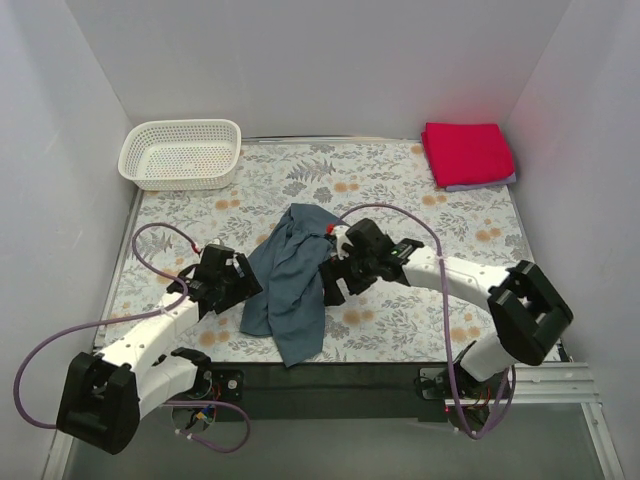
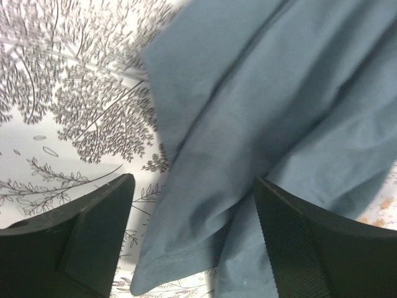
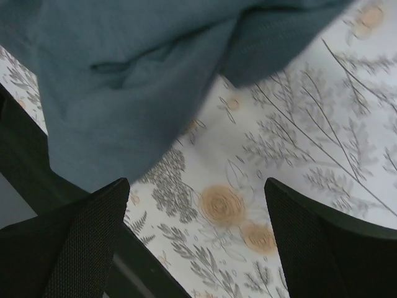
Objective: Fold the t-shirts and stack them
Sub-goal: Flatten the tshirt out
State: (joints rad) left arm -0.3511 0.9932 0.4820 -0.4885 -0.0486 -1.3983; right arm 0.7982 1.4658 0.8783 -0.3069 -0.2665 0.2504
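Note:
The slate blue-grey t-shirt point(image 1: 292, 278) lies crumpled in a long heap at the table's middle front. My left gripper point(image 1: 243, 280) is open at its left edge; in the left wrist view a hemmed fold of the shirt point(image 2: 248, 124) lies between the spread fingers point(image 2: 99, 230). My right gripper point(image 1: 331, 283) is open at the shirt's right edge; the right wrist view shows the shirt point(image 3: 124, 81) ahead of the fingers point(image 3: 87, 242) and bare floral cloth between them. The red t-shirt point(image 1: 466, 152) lies folded at the back right on a folded lavender one point(image 1: 480, 184).
A white lattice basket point(image 1: 181, 153) stands at the back left corner. The floral tablecloth point(image 1: 400, 190) covers the table. White walls close in on the left, back and right. A black strip point(image 1: 330, 380) runs along the front edge.

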